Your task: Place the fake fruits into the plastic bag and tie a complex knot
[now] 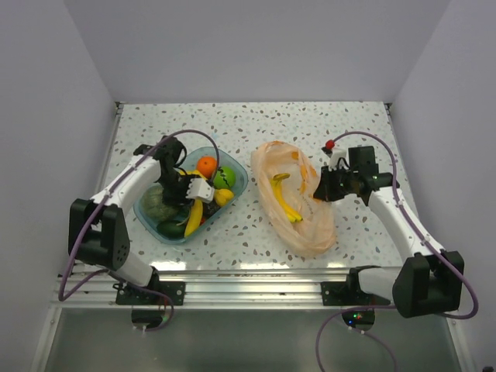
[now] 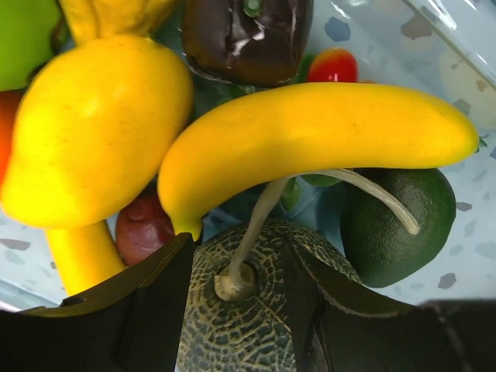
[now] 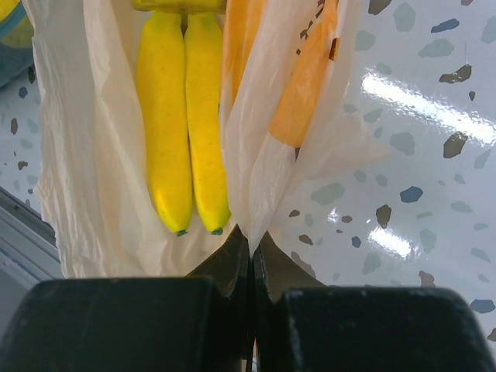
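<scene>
My left gripper [image 2: 240,256] reaches down into the blue tray [image 1: 232,167]. Its fingers are closing on either side of the stem end of the netted grey-green melon [image 2: 248,325], still half open. A yellow banana [image 2: 310,132] lies just beyond the melon, with a yellow fruit [image 2: 93,132] and a dark green one [image 2: 403,225] beside it. The peach plastic bag [image 1: 298,209] lies open on the table with bananas [image 3: 167,116] inside. My right gripper [image 3: 252,232] is shut on the bag's right edge. No knot is in view.
An orange [image 1: 206,165] and a green ball [image 1: 225,177] sit at the tray's far side. A dark glossy fruit [image 2: 248,39] and a small red one [image 2: 333,66] lie behind the banana. Grey walls enclose the speckled table on three sides.
</scene>
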